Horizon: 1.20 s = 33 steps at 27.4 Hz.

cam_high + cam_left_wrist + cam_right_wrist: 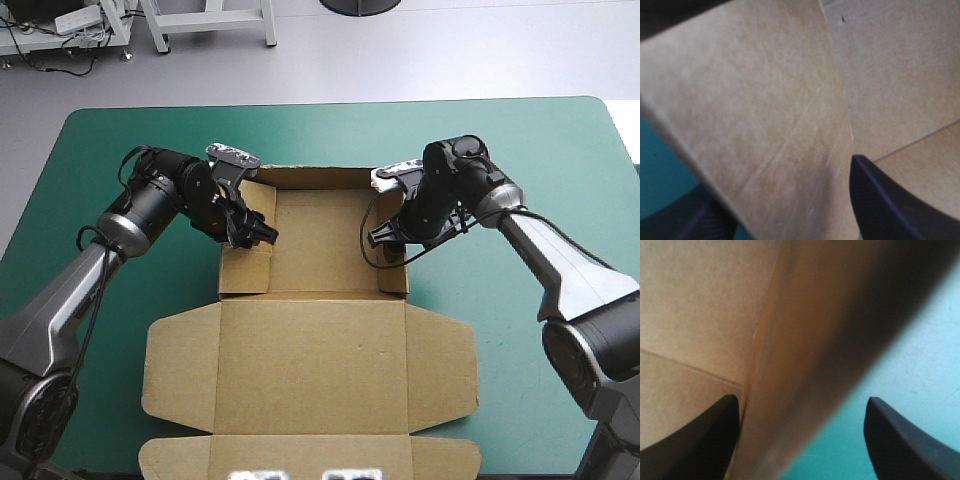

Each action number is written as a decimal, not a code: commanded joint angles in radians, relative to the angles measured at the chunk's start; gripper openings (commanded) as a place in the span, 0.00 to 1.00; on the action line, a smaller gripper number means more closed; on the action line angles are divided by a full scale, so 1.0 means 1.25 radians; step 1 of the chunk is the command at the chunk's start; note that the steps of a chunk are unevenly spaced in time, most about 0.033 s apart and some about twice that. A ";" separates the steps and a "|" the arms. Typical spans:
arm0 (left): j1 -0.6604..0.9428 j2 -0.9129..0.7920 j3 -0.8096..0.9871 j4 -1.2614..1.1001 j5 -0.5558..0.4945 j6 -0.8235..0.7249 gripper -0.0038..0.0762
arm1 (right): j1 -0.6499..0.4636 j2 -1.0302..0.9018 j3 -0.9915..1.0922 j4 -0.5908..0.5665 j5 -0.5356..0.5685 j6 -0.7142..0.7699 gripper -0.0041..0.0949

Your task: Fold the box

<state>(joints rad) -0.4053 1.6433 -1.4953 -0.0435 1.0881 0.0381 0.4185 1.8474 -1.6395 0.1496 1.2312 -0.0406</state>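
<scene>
The brown box [310,370] lies in the middle of the teal-green table: an open tray at its far end with walls raised, and the lid flat toward the near edge. My left gripper [255,232] is at the tray's left wall [245,262], which leans inward. In the left wrist view that wall [765,125] passes between the fingers of the left gripper [790,195], which stand apart. My right gripper [386,238] straddles the tray's right wall [393,275]. In the right wrist view the right gripper [801,402] is open, one finger inside the tray, one outside over the cover.
The lid's side flaps [440,360] spread flat left and right near the front edge. Bare teal-green cover [540,150] lies to either side of the box and beyond the tray's far wall [320,177].
</scene>
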 commanded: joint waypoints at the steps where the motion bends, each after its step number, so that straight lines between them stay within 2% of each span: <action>1: -0.006 -0.036 -0.029 -0.026 -0.027 0.005 0.60 | 0.006 -0.054 -0.022 0.035 0.015 -0.016 0.71; 5: -0.006 -0.034 -0.029 -0.013 -0.020 0.005 0.62 | 0.006 -0.051 -0.022 0.075 0.015 -0.022 0.71; 12: -0.005 -0.034 -0.029 0.053 0.001 0.005 0.62 | 0.006 -0.054 -0.022 0.036 0.015 -0.027 0.71; 18: -0.005 -0.075 -0.029 0.063 -0.122 0.005 0.62 | 0.004 -0.065 -0.022 -0.020 0.015 -0.036 0.71; 22: -0.005 -0.157 -0.029 0.119 -0.195 0.005 0.62 | -0.001 -0.112 -0.028 -0.044 0.015 -0.063 0.71; 30: -0.005 -0.379 0.063 0.222 -0.257 0.004 0.62 | -0.003 -0.259 -0.042 -0.059 -0.031 -0.096 0.70; 33: -0.005 -0.472 0.131 0.236 -0.242 0.002 0.62 | -0.003 -0.277 -0.042 -0.031 -0.065 -0.096 0.70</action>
<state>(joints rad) -0.4064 1.1590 -1.3698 0.2200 0.8332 0.0476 0.4205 1.5561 -1.6595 0.0887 1.2161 -0.1485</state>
